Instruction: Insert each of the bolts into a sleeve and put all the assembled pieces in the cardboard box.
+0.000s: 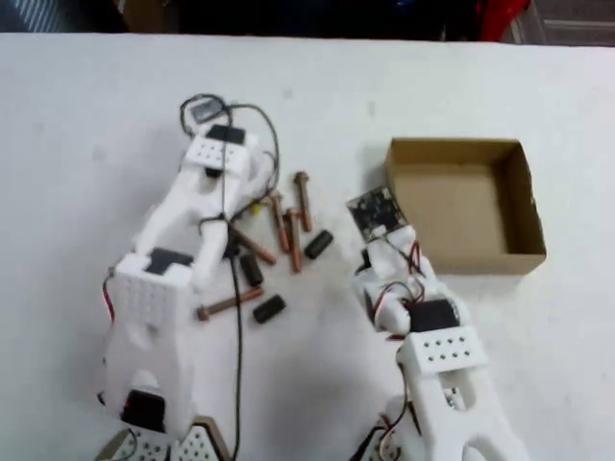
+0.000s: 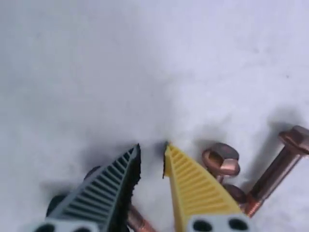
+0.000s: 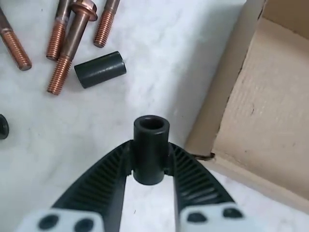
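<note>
A black sleeve is gripped upright between the fingers of the right gripper, beside the cardboard box. The left gripper is opened narrowly, seemingly around nothing, near bolts.

Five copper bolts loose on the desk. Four black sleeves lying among them, plus a fifth sleeve clamped in the right pincer: five in all. Cannot tell whether more lie hidden under the arms. One cardboard box. Two arms, one pincer apiece, counting the left pincer.
</note>
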